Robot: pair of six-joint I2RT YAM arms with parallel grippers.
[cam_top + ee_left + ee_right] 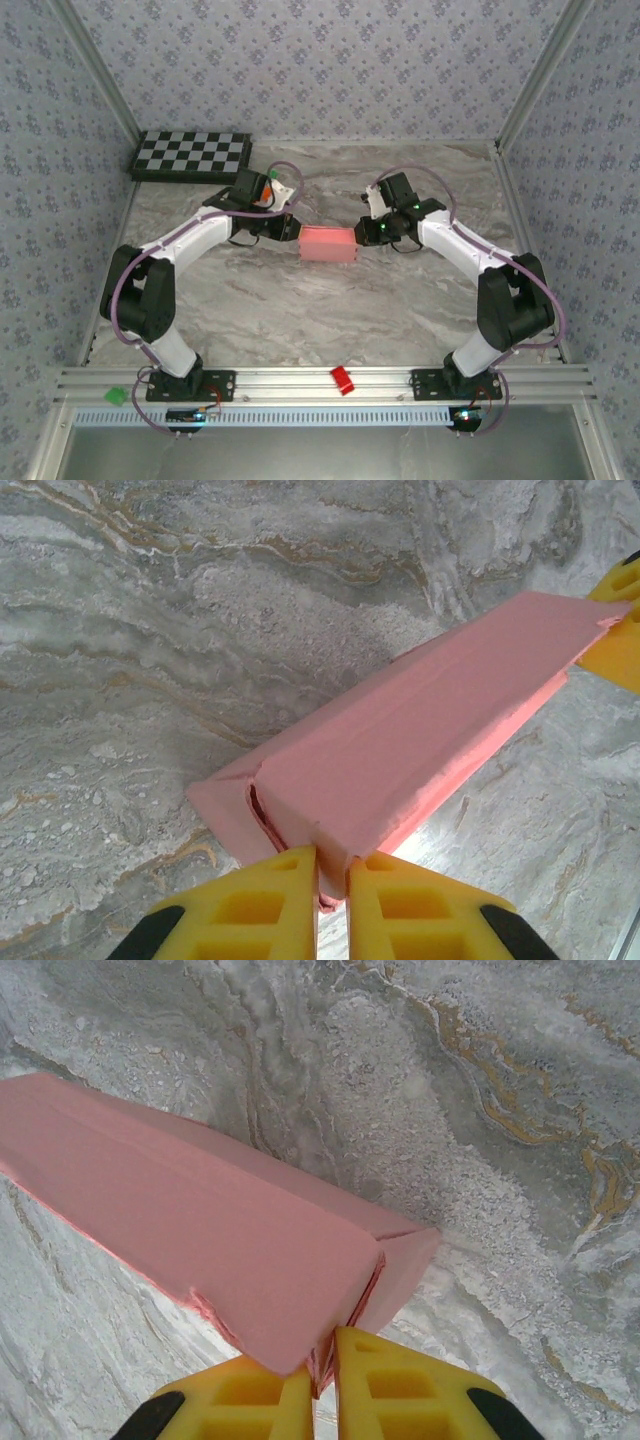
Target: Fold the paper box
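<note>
Marble-grey table (pixel 300 320) carries the work at its centre. The paper box (pixel 328 243), of pink card, looks formed into a flat rectangular shape and lies midway between the 2 arms, well apart from every table edge. Its long axis runs left to right in the top view, pointing from one gripper to the other. Whether it rests on the table or hangs just above it cannot be told.

The left gripper (pixel 292 229) meets the box's left end and the right gripper (pixel 367 236) its right end. Neither arm is nearer, as both are in contact. In each wrist view the box stretches diagonally away from the jaws along its own length. Both pairs of yellow fingers (pixel 270 905) are pinched almost together, with a thin edge of pink card caught between them at the end face.

Judgement: the seam (pixel 255 805) at the left end gapes slightly, so the end flaps seem not fully tucked. Any coming push should follow the long axis, since an off-axis load could buckle the thin card.
</note>
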